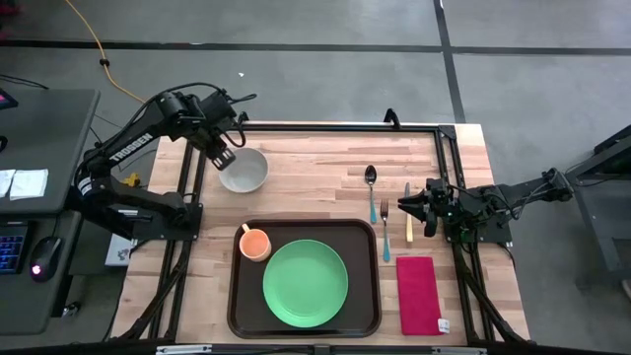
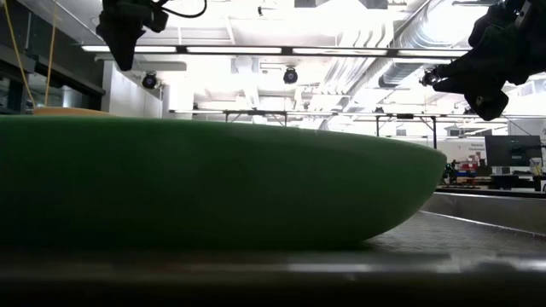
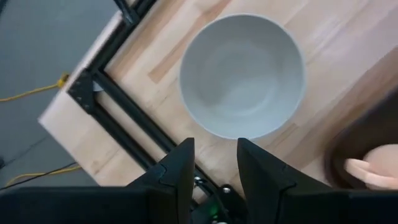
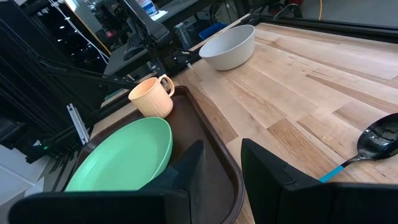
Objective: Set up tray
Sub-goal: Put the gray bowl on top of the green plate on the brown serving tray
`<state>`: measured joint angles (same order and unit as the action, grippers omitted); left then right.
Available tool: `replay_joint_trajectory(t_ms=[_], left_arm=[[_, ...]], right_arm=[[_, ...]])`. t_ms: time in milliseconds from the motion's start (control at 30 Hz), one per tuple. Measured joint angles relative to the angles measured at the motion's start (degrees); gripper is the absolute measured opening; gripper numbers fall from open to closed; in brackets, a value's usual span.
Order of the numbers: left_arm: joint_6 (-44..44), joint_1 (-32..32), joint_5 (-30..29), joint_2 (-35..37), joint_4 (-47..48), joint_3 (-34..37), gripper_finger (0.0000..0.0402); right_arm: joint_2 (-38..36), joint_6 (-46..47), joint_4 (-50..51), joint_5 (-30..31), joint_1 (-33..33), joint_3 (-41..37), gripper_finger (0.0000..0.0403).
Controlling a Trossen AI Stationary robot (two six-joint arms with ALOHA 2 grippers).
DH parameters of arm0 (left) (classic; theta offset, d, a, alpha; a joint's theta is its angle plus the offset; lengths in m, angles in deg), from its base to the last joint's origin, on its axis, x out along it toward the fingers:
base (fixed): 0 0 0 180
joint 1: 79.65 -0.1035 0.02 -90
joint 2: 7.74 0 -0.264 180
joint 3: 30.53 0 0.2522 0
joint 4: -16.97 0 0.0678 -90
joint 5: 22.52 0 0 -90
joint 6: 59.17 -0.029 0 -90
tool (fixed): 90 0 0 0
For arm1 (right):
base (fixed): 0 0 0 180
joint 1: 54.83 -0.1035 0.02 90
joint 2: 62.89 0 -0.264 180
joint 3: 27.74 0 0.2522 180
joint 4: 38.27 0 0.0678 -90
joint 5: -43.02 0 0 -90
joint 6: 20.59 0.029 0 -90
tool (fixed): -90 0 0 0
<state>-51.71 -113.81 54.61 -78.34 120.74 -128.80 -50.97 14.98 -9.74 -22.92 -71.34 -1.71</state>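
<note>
The dark brown tray (image 1: 365, 296) lies at the table's near middle. A green plate (image 1: 306, 281) and an orange cup (image 1: 254, 242) rest on it by their bottoms. A pale grey bowl (image 1: 244, 170) stands on the wood beyond the tray's far left corner. My left gripper (image 1: 219, 155) hangs open above the bowl's left rim (image 3: 205, 127), pointing steeply down, with nothing between its fingers. My right gripper (image 1: 404, 205) hovers open over the table's right part, beside the knife (image 1: 407, 215), pointing toward the tray (image 4: 211, 134).
A spoon (image 1: 372, 187), a fork (image 1: 385, 232) and the knife lie on the wood right of the tray. A red napkin (image 1: 418, 294) lies near the right front corner. A black frame rail (image 1: 187, 187) runs along the table's left edge by the bowl.
</note>
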Motion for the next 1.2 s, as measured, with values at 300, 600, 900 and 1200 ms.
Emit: replay_joint_trajectory(t_ms=[300,600,900,1200], left_arm=[[5.0,0.0,1.9,0.0,0.0,0.0,0.0150],[10.9,0.0,5.1,0.0,0.0,7.3,0.0150],[18.4,0.0,4.9,0.0,0.0,15.8,0.0150],[21.2,0.0,4.9,0.0,0.0,17.0,0.0150]], right_arm=[[0.0,0.0,0.0,0.0,0.0,0.0,0.0083],[0.0,0.0,0.0,0.0,0.0,0.0,0.0083],[0.0,0.0,0.0,0.0,0.0,0.0,0.0083],[0.0,0.0,0.0,0.0,0.0,0.0,0.0083]])
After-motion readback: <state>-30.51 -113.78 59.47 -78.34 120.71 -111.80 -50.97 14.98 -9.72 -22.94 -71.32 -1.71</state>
